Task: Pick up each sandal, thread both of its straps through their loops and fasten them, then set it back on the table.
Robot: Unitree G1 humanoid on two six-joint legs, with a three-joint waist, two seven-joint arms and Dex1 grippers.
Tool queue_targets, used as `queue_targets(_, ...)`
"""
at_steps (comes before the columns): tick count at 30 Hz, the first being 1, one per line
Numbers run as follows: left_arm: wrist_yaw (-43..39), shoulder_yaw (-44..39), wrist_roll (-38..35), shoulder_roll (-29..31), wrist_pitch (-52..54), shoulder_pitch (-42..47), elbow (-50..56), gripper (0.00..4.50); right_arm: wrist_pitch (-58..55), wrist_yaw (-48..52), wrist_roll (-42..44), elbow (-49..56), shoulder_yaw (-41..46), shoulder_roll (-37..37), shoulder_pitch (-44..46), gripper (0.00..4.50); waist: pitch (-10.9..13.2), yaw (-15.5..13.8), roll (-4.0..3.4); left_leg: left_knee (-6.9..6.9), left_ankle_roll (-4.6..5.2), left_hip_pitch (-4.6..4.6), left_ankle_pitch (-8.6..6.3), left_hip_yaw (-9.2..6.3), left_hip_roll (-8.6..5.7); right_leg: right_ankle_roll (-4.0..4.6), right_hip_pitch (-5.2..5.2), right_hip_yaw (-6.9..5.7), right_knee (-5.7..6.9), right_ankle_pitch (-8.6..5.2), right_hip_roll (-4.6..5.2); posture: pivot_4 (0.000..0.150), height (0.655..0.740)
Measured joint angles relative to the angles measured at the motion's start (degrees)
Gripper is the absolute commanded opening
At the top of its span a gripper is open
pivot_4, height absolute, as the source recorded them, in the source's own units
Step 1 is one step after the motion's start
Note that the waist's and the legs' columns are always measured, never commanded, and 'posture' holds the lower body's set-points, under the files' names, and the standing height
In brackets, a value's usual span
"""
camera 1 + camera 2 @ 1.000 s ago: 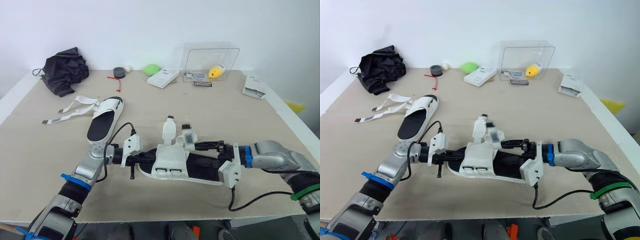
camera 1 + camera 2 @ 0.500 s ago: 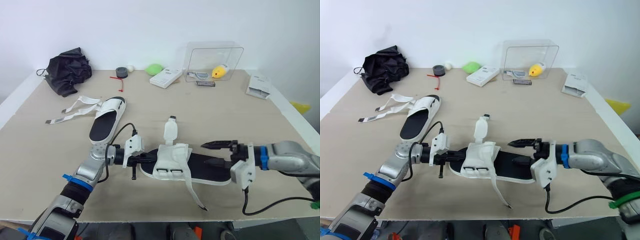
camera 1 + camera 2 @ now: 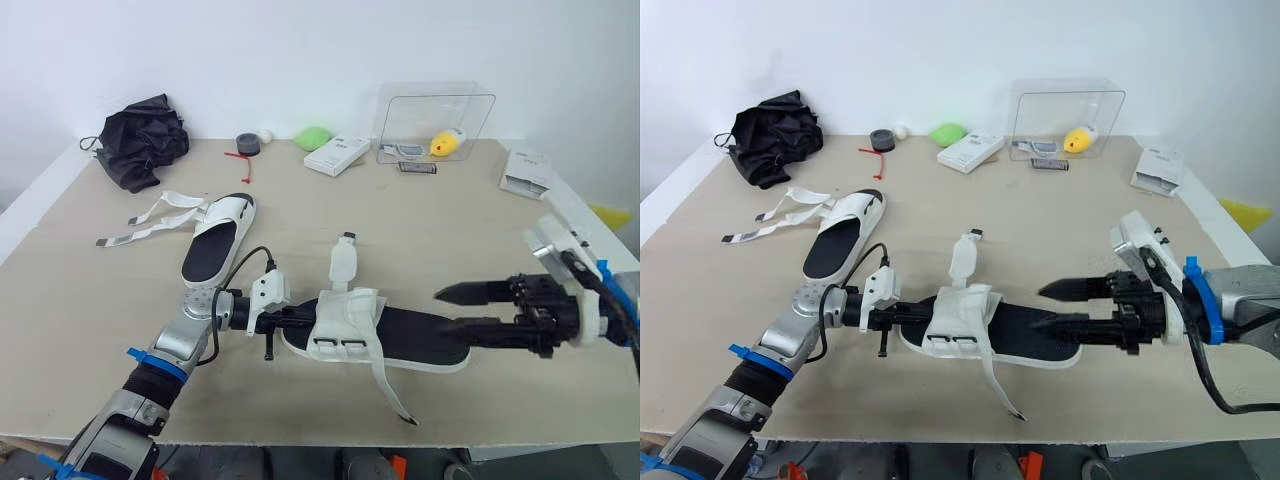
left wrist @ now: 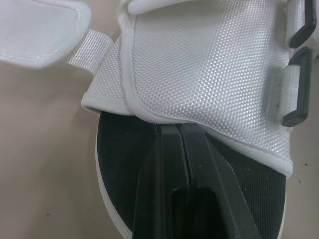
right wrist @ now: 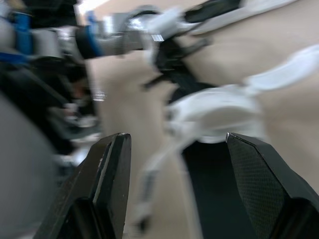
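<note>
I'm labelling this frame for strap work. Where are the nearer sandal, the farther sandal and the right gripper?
Nearer sandal (image 3: 345, 322), left eye view, on its white upper.
Farther sandal (image 3: 208, 256), left eye view, on its black footbed.
Right gripper (image 3: 445, 309), left eye view, midway between its open fingertips.

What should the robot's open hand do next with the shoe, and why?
Probably bring the right gripper to the loose strap trailing from the sandal's near side and pinch it: the gripper is open and empty, and that strap isn't threaded.
</note>
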State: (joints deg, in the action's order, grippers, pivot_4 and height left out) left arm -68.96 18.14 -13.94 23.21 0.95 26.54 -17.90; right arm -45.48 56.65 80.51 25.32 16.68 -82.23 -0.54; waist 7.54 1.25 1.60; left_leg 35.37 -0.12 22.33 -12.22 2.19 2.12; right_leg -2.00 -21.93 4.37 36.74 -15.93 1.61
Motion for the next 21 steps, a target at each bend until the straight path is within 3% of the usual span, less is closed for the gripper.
queue_targets(9, 0.64, -0.11, -0.03, -0.01, 0.01, -0.96, 1.25, 0.00, -12.33, -8.68, 1.63, 16.36, -3.71, 2.42, -6.39, 3.31, -0.01, 0.01, 0.00, 0.00, -0.05, 0.15, -0.03, 0.00, 0.03, -0.06, -0.07, -0.46, -0.06, -0.09, 0.31, 0.150, 0.7400)
queue_targets(16, 1.25, -0.34, -0.04, 0.01, 0.24, -1.38, 1.76, 0.00, -16.87, -22.89, -1.90, 14.15, -16.00, 11.61, 4.24, 3.31, -0.05, 0.04, 0.05, -0.02, -0.10, 0.24, -0.06, -0.02, 0.22, -0.05, -0.06, -1.03, -0.57, -0.07, 0.55, 0.150, 0.7400)
queue_targets(21, 1.12, -0.26, -0.11, 0.04, 0.97, -1.99, 3.29, 0.00, -20.16, -23.75, -2.89, 12.79, -16.99, 11.44, 6.06, 3.31, -0.09, -0.04, 0.03, -0.02, -0.15, 0.33, -0.14, 0.04, 0.22, -0.10, -0.07, -1.35, -0.58, -0.02, 0.76, 0.150, 0.7400)
